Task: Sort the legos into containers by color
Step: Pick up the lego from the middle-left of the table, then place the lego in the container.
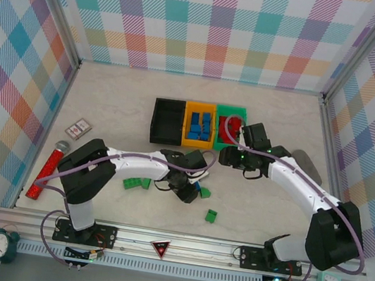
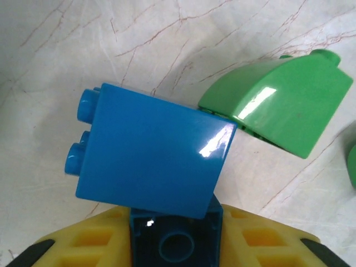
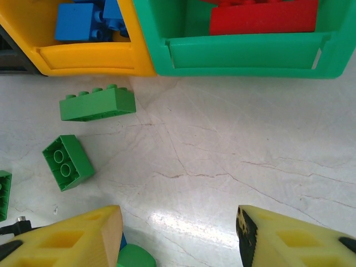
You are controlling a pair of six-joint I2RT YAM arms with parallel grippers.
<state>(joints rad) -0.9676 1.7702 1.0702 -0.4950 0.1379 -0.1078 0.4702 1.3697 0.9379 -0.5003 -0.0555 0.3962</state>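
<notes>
The pale marbled worktop (image 1: 130, 96) carries three bins side by side near its middle. The black bin (image 1: 167, 121) on the left has no brick in it that I can make out. The orange bin (image 3: 89, 55) in the middle holds a heap of blue bricks (image 1: 200, 125), and the green bin (image 3: 245, 53) on the right holds red bricks (image 3: 261, 16). A red glittery tube (image 1: 47, 172) lies well apart at the left and is no part of the sorting.

The left hand (image 2: 175, 233) is low over the worktop in front of the bins, its yellow fingers pressed against a blue brick (image 2: 153, 158) that fills the gap between them. A sloped green brick (image 2: 278, 105) lies touching another blue brick's far corner. The right hand (image 3: 178, 233) hangs just in front of the orange and green bins with its fingers spread and nothing between them.

The green pieces are loose on the worktop. A long green brick (image 3: 97, 104) lies just before the orange bin, with a square green brick (image 3: 68, 162) near it. A green pair (image 1: 136, 183) sits by the left arm and a single green brick (image 1: 211, 216) nearer the bases.

By my reckoning red is done and blue is two bricks short of done. All the green is left to do, presumably for the black bin
</notes>
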